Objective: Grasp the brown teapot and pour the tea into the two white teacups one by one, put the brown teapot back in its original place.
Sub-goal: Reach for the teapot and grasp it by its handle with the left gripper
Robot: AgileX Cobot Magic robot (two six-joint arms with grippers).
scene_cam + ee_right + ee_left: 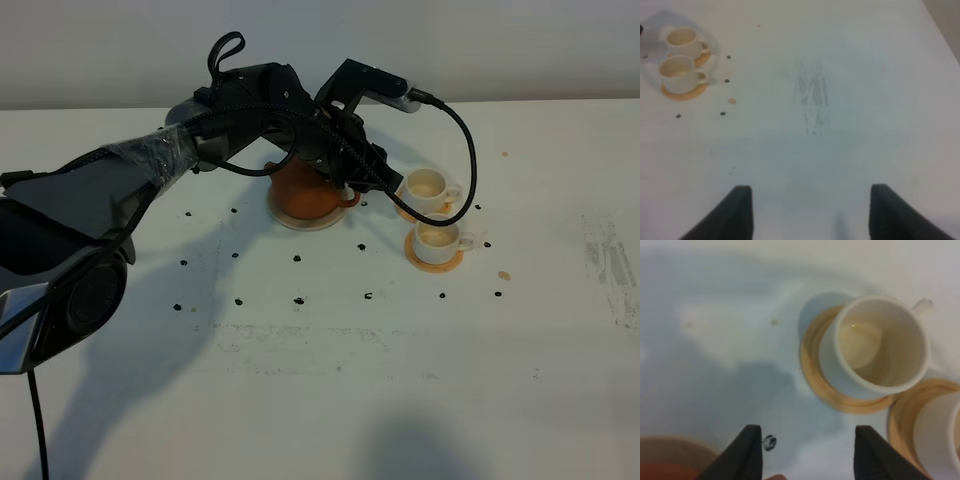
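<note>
The left arm (150,160) spans the white table (330,380). Its gripper (383,180) is spread and empty at upper centre, beside the brown teapot (305,195) on its saucer (305,224). The right gripper (810,215) is also spread and empty. Right of the teapot, the upper cup (428,184) and lower cup (437,236) sit on coasters (440,263).

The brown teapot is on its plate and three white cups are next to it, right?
Not quite. There are two white cups, not three: the far cup and the near cup. The exterior high view shows them beside the brown teapot, which does sit on its plate.
</note>
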